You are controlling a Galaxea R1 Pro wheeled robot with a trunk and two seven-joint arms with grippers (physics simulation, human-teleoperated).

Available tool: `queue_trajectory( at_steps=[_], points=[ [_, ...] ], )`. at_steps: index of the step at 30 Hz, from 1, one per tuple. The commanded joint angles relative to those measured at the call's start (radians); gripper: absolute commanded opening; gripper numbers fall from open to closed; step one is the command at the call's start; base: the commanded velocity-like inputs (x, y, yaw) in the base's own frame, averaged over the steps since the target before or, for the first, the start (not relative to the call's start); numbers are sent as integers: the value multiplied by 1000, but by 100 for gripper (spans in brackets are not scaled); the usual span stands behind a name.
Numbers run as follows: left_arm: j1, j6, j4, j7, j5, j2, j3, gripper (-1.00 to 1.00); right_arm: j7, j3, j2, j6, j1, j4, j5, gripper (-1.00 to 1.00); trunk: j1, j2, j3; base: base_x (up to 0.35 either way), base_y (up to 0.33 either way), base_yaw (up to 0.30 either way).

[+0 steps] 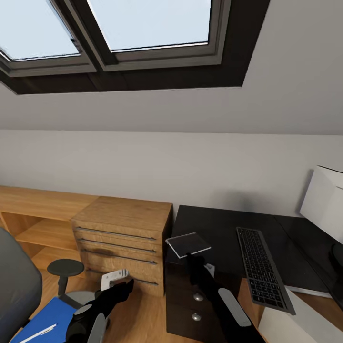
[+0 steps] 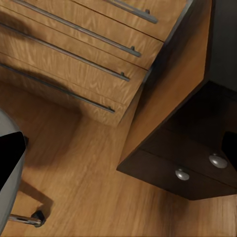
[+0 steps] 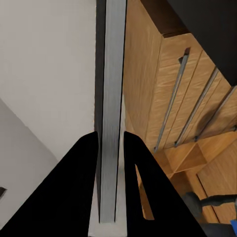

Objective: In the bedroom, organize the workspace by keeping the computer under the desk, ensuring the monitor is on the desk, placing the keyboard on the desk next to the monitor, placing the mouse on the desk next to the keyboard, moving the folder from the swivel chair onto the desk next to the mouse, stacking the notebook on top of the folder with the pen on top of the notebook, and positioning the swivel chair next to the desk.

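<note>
We logged: right gripper (image 3: 109,148) clamped on notebook (image 1: 187,244); left gripper (image 1: 116,280), state unclear; pen (image 1: 38,333) on folder (image 1: 47,317).

The swivel chair (image 1: 16,290) is cut by the head view's left edge — only part of the grey back, one black armrest and a strip of seat show. The blue folder (image 1: 47,318) on that seat runs off the bottom edge, and so does the white pen (image 1: 39,333) lying on it. At the right edge the monitor (image 1: 324,200) shows only a white corner of its back; its black foot (image 1: 337,252) is half cut. The right gripper (image 1: 191,257) is in plain view, the notebook (image 1: 188,244) clamped at its tip — seen edge-on from the right wrist, the cover cannot be read. The left gripper (image 1: 125,284) is too dark to tell its jaws.
</note>
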Motion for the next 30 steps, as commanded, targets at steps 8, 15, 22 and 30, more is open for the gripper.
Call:
queue_trajectory(
  at_steps=[8,15,22,30],
  points=[
    [-1,7,-1,6,11,-1,-1,100,5,-1,-2,1,-1,1,-16,-100,0,-1,-1,9,0,0],
    [0,8,-5,7,11,-2,-7,100,5,-2,-5,1,-1,2,-16,-100,4,-8,-4,0,0,0],
    [0,8,-9,7,11,-9,-7,100,5,-3,-7,-3,-1,21,-14,-100,31,-57,-26,0,0,0],
    [0,8,-10,8,11,-18,-7,100,3,-2,-6,-76,-1,31,-13,-100,61,-113,-51,0,0,0]
  ],
)
